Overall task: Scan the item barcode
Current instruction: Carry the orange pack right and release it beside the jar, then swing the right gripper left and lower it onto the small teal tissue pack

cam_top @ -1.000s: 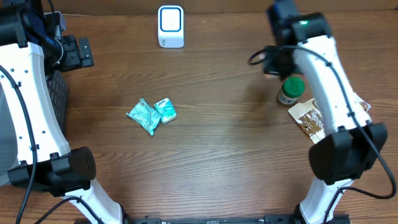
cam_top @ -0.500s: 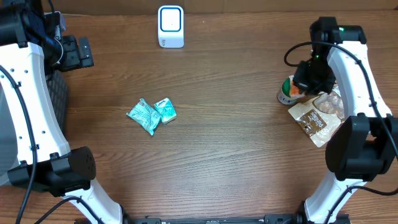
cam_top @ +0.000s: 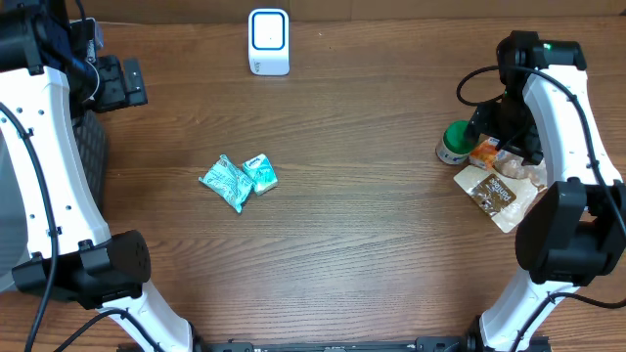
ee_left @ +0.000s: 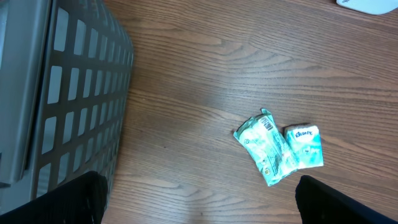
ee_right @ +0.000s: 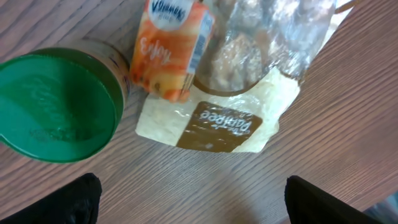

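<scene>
- Black fingertips of the right gripper (ee_right: 193,208) stood wide apart, holding nothing, over the table's (cam_top: 372,244) right edge.
- Orange carton (ee_right: 171,50) lay just ahead of those spread fingers, free of them. It sat just beside a green-lidded jar (ee_right: 59,106), with its end over a brown-and-white packet (ee_right: 214,121) and a clear bag (ee_right: 267,37) at its other side.
- Left gripper (ee_left: 199,208) hung spread and empty near the left edge, by a grey basket (ee_left: 74,93), with two teal packets (ee_left: 280,148) on the wood ahead of it.
- White scanner (cam_top: 268,41) stood at the far edge, well apart from the carton.
</scene>
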Tool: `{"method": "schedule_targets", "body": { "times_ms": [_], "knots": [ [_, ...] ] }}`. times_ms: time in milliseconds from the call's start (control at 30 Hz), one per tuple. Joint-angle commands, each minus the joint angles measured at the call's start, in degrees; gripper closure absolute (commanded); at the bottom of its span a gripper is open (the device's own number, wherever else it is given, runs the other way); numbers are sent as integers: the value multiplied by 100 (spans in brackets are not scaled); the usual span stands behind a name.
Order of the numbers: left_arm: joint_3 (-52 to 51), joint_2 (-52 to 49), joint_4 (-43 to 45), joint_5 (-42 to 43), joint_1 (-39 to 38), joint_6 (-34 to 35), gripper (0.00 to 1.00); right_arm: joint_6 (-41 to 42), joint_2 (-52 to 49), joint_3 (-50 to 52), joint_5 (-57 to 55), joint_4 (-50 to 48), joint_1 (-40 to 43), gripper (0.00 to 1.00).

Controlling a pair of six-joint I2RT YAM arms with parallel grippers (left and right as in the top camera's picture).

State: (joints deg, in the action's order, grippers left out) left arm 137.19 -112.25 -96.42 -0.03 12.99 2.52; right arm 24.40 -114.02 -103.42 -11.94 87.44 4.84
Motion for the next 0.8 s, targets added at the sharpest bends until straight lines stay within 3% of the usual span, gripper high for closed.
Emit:
{"method": "schedule_targets", "body": {
  "times_ms": [0, 167, 400, 667, 767],
  "knots": [
    [11, 17, 2, 2, -26, -107, 0, -232, 0, -59, 608, 15, -66, 5],
    [11, 17, 2, 0, -26, -107, 0, -638, 2, -391, 1757, -11, -339, 1],
    [11, 17, 2, 2, -26, -107, 1, -798, 2, -1023, 1961, -94, -1246, 0],
    [11, 17, 2, 2, -26, -107, 1, -796, -50, -872, 2835, -1779, -2474, 0],
    [11, 17, 2, 2, -26, -107, 0, -601, -146, -699, 2835, -2337, -2879, 10]
  ]
}}
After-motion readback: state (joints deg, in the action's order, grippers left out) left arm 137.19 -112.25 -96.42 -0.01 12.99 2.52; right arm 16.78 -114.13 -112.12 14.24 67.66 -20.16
